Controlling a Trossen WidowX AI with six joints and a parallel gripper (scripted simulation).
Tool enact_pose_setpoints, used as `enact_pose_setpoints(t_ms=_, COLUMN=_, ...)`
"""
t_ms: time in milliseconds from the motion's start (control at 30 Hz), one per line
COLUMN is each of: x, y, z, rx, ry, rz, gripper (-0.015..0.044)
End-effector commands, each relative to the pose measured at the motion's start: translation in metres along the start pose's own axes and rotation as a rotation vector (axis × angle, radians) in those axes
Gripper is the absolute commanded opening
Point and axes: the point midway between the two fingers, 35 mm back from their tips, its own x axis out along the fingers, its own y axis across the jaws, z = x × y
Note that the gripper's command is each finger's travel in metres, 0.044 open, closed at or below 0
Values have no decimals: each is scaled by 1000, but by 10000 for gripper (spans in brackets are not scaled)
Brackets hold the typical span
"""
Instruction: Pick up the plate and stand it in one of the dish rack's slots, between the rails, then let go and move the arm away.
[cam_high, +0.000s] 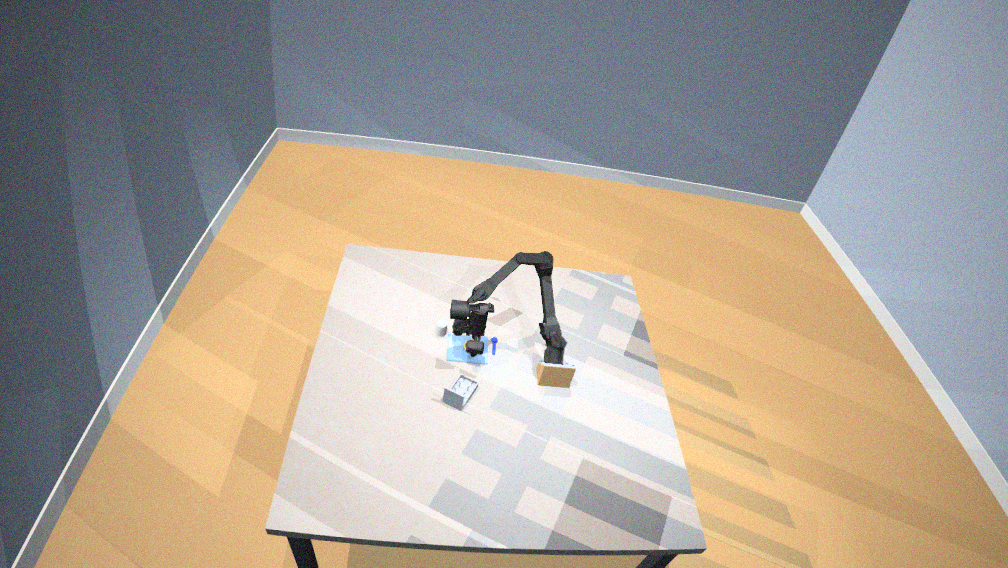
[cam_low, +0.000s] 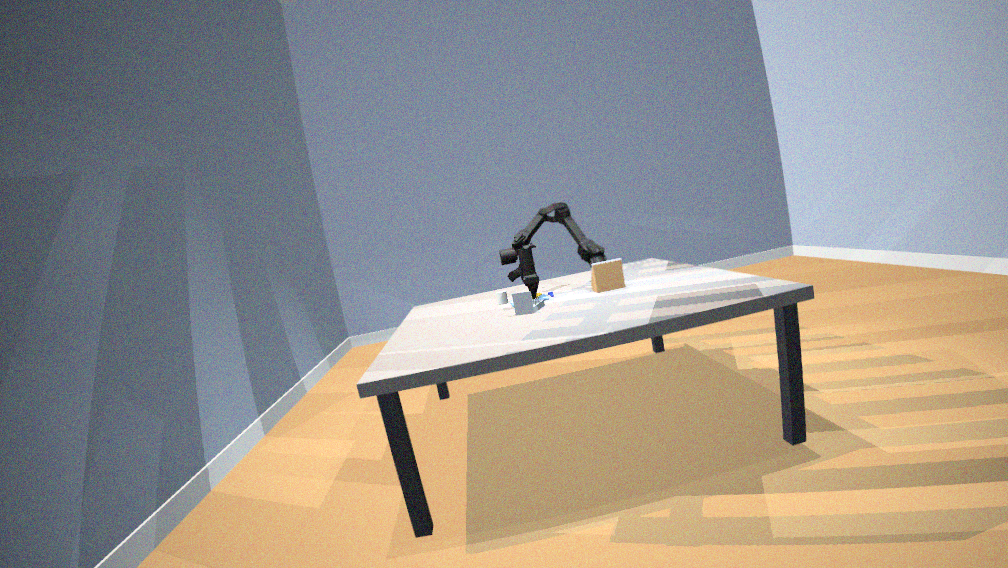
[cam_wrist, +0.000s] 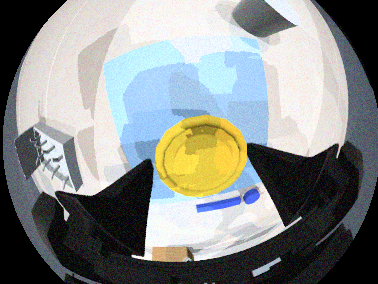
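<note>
The yellow plate (cam_wrist: 202, 159) lies flat on the light blue mat (cam_high: 456, 340) (cam_wrist: 150, 85), toward the mat's edge by the blue spoon-like thing. My gripper (cam_high: 474, 351) (cam_low: 534, 296) (cam_wrist: 200, 155) is open and points down right over the plate. In the wrist view the two black fingertips stand at opposite sides of the plate's rim, and I cannot tell if they touch it. The grey dish rack (cam_high: 457, 397) (cam_low: 523, 303) (cam_wrist: 22, 154) stands apart from the mat, with rows of short rails and no plate in it.
The blue spoon-like thing (cam_high: 494, 345) (cam_low: 550, 294) (cam_wrist: 218, 204) lies beside the mat. A grey cup (cam_high: 441, 328) (cam_low: 502, 298) (cam_wrist: 257, 19) stands off the mat's other side. A tan block (cam_high: 555, 376) (cam_low: 608, 275) (cam_wrist: 170, 253) stands by the arm's base.
</note>
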Motion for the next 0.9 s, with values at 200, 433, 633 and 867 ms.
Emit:
enact_pose_setpoints(t_ms=200, x=3, y=0, z=-1, rx=-8, ry=3, rz=-5, gripper=383)
enact_pose_setpoints(t_ms=433, x=3, y=0, z=-1, rx=-8, ry=3, rz=-5, gripper=336)
enact_pose_setpoints(t_ms=633, x=-1, y=0, z=0, rx=-11, ry=1, rz=-3, gripper=238)
enact_pose_setpoints(t_ms=867, x=-35, y=4, z=8, rx=-38, ry=-14, rz=8, gripper=54)
